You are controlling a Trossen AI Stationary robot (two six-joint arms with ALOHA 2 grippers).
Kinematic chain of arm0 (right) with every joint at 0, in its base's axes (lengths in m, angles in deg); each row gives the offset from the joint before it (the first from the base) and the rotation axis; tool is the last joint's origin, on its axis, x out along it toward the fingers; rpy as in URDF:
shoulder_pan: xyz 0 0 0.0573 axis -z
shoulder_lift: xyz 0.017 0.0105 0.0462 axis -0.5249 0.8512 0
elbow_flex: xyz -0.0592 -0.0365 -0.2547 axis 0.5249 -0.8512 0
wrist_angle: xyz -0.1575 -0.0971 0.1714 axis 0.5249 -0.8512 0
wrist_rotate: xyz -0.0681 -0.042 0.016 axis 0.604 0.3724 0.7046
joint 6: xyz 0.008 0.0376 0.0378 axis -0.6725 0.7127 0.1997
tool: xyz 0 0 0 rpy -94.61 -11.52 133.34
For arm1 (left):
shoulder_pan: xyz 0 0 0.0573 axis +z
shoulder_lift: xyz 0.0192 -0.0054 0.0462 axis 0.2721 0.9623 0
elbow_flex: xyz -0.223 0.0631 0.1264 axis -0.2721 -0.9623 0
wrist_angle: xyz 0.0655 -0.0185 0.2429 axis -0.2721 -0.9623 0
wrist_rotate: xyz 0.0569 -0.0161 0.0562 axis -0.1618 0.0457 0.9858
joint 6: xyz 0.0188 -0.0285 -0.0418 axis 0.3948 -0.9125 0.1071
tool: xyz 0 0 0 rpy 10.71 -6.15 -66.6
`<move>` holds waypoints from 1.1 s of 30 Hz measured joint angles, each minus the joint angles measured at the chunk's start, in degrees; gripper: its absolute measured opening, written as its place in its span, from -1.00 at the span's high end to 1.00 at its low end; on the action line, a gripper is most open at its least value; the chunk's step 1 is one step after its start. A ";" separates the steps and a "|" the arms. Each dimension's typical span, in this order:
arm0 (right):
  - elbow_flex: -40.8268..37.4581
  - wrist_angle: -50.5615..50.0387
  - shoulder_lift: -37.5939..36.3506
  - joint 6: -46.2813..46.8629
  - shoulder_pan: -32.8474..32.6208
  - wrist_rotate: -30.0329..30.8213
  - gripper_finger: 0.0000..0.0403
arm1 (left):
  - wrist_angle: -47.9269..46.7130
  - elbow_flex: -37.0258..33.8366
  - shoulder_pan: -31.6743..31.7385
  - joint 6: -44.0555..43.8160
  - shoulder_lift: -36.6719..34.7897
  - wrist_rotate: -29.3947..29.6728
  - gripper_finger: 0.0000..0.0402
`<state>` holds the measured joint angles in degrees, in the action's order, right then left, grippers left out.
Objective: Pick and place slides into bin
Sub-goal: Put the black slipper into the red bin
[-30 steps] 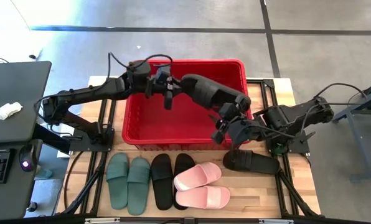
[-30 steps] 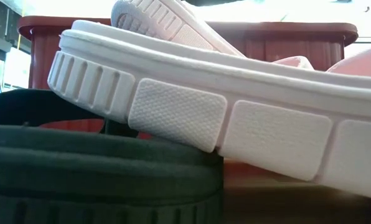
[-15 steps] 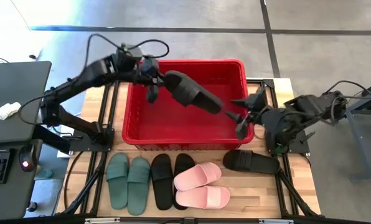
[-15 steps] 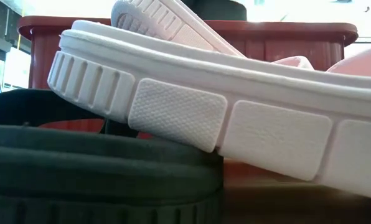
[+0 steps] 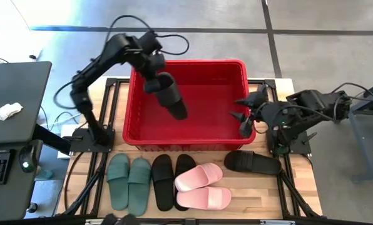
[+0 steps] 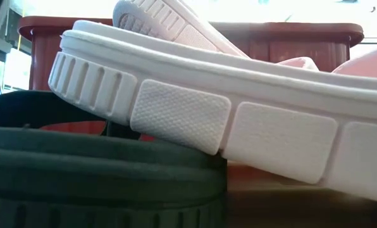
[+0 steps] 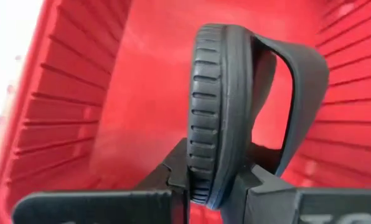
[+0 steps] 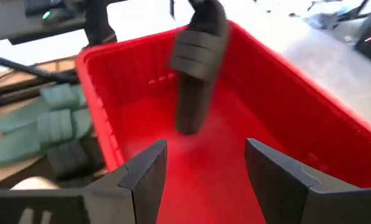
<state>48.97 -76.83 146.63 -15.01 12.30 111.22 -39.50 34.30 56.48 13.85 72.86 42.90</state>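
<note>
My left gripper point(image 5: 156, 76) is shut on a black slide point(image 5: 169, 95) over the left part of the red bin point(image 5: 189, 134). The slide also shows in the left wrist view point(image 7: 220, 99) and the right wrist view point(image 8: 197, 68). My right gripper point(image 5: 244, 115) is open and empty at the bin's right rim, its fingers pointing into the bin point(image 8: 204, 180). On the table near the bin lie a green pair point(image 5: 129, 181), a black pair point(image 5: 173, 181), a pink pair point(image 5: 203, 187) and a single black slide point(image 5: 252, 162). My left gripper pinches the slide's sole point(image 7: 213, 180) at its upper end, one finger point(image 7: 176, 180) on the underside and one point(image 7: 257, 183) on the footbed side by the strap. The fingers come from above, pointing down. The slide hangs on edge, slanting down into the bin; whether its lower end touches the floor, I cannot tell.
The pink slides lie side by side, one point(image 6: 207, 107) resting on a black slide point(image 6: 100, 171) right in front of the low camera. A desk with a keyboard and mouse point(image 5: 11, 125) stands left of the table. The bin's floor point(image 5: 211, 106) is bare to the right of the held slide.
My left gripper has carried the black slide from the bin's middle toward its left part and tipped it from lying across the bin to hanging end down. My right gripper has drawn back from the slide's other end to the bin's right rim.
</note>
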 joint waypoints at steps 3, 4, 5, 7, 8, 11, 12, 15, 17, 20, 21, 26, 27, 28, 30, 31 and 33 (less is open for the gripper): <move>0.00 -0.34 0.26 -1.61 2.63 -5.79 -0.02 | 0.72 1.59 1.26 0.62 3.65 -0.42 0.83; 0.00 -0.79 0.40 -1.99 3.78 -7.96 -0.02 | 0.52 2.06 1.64 1.58 4.74 -0.59 0.83; 0.00 -1.59 0.49 -2.42 5.01 -9.80 -0.02 | 0.55 2.24 2.07 2.38 5.75 -0.96 0.83; 0.00 -3.50 0.53 -2.43 7.48 -13.21 -0.02 | 0.47 2.09 3.05 3.27 7.48 -1.45 0.83; 0.00 -4.28 0.52 -2.43 8.74 -14.61 -0.02 | 0.39 2.05 3.39 3.71 8.10 -1.34 0.83; 0.00 -5.47 0.58 -3.58 12.18 -19.26 -0.02 | 0.46 2.11 4.85 6.02 9.12 -1.03 0.83; 0.00 -5.43 0.58 -4.34 13.30 -20.90 -0.02 | 0.40 2.11 5.33 6.79 9.43 -1.72 0.83; 0.00 -4.48 0.61 -5.95 16.83 -25.22 -0.02 | 0.43 2.11 6.35 10.15 10.38 -3.81 0.83; 0.00 -3.31 1.03 -6.91 19.18 -27.54 -0.02 | 0.46 1.66 6.92 12.60 10.71 -3.12 0.82; 0.00 -2.85 2.29 -7.35 22.47 -32.76 -0.02 | 0.43 -0.84 8.17 16.86 10.84 -1.81 0.83; 0.00 -2.86 2.96 -7.38 23.65 -34.82 -0.02 | 0.40 -1.91 8.61 18.06 10.88 -1.40 0.83; 0.00 -1.08 8.44 -8.92 29.66 -42.36 -0.02 | 1.15 -5.47 9.83 19.92 10.65 -0.43 0.83; 0.00 -0.34 9.80 -10.09 30.87 -43.43 -0.02 | 1.30 -6.17 9.83 19.97 10.55 0.39 0.82; 0.00 0.58 11.20 -11.34 32.08 -44.85 -0.02 | 1.35 -6.78 9.83 19.99 10.54 1.25 0.81; 0.00 2.41 14.10 -14.06 34.58 -50.19 -0.02 | 1.34 -7.81 9.88 21.33 10.59 1.86 0.80; 0.00 2.81 15.44 -15.63 35.71 -53.68 -0.02 | 1.32 -8.40 9.90 22.06 10.60 1.95 0.80; 0.00 3.29 17.87 -19.82 37.85 -59.50 -0.02 | 1.09 -9.21 9.77 22.35 10.60 1.91 0.82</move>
<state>48.97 -73.54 164.50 -34.83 50.16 51.73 -38.41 25.09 66.25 36.20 83.46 44.81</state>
